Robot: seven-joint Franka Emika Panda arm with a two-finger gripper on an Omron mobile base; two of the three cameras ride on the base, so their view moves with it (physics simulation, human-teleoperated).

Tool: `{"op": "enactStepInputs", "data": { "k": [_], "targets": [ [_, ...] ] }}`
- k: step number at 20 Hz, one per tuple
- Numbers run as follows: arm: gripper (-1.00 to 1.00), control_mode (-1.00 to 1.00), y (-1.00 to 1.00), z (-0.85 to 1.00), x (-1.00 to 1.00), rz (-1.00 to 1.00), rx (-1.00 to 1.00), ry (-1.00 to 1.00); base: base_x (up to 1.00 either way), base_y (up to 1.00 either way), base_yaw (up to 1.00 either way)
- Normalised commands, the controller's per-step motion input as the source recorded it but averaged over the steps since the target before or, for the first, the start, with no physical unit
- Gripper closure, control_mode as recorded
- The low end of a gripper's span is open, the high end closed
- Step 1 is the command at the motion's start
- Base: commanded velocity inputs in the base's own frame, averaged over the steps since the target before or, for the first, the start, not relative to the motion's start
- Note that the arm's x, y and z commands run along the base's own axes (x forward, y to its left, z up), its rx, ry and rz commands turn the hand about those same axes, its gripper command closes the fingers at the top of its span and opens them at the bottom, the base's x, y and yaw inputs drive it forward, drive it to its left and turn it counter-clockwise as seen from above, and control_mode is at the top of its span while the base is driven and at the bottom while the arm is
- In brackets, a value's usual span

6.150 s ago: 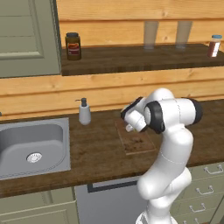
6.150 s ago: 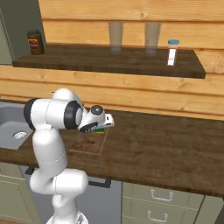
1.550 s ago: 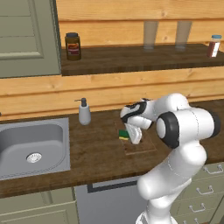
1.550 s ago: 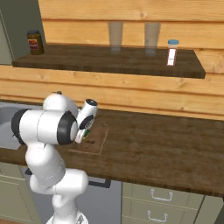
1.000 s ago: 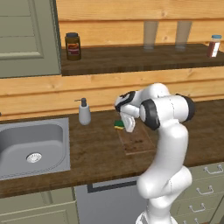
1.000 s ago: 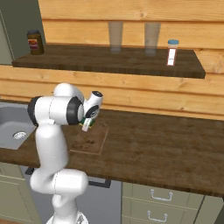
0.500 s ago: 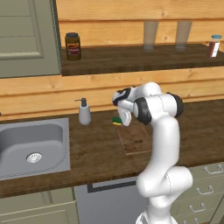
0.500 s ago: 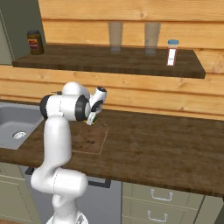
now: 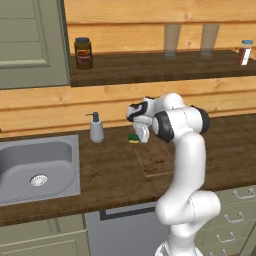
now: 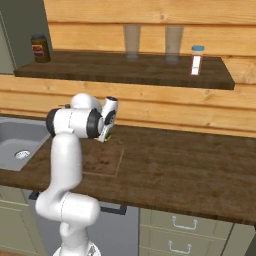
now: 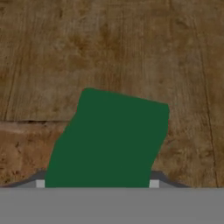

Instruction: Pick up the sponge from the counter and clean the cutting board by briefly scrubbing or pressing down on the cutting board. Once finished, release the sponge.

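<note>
The sponge (image 9: 133,138), green on top with a yellow layer under it, is held in my shut gripper (image 9: 136,134) at the far left corner of the cutting board (image 9: 156,159). From the right base the sponge (image 10: 105,136) shows just under the gripper (image 10: 106,132), at the back edge of the cutting board (image 10: 104,161). In the hand view the sponge's green face (image 11: 109,139) lies between the fingertips (image 11: 40,183). The reddish cutting board (image 11: 22,148) sits to its lower left and the counter (image 11: 131,48) beyond. Whether the sponge touches the surface I cannot tell.
A soap dispenser (image 9: 96,129) stands left of the sponge, and the steel sink (image 9: 35,165) lies further left. On the upper shelf are a dark jar (image 9: 83,52), two glasses (image 9: 171,40) and a small bottle (image 9: 244,51). Bare counter (image 10: 190,170) stretches right of the board.
The hand with the sponge has shifted slightly toward the back wall, to the board's far left corner. The elbow has risen and drawn in toward the board. The grip holds.
</note>
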Motion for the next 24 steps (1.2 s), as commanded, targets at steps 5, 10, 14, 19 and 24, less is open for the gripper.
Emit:
{"op": "enactStepInputs", "data": {
  "k": [5, 10, 14, 19, 24],
  "targets": [
    [1.0, -1.0, 0.0, -0.03, -0.76, 0.17, -0.09, -0.06, 0.0, 0.0, 0.0],
    [1.0, -1.0, 0.0, 0.0, -0.88, 0.17, 0.0, -0.08, 0.0, 0.0, 0.0],
    [1.0, -1.0, 0.0, 0.0, -0.81, 0.16, 0.0, -0.09, 0.0, 0.0, 0.0],
    [1.0, -1.0, 0.0, 0.0, -0.8, 0.16, 0.0, -0.08, 0.0, 0.0, 0.0],
    [1.0, -1.0, 0.0, -0.04, -0.68, 0.17, 0.0, -0.05, 0.0, 0.0, 0.0]
  ]
}}
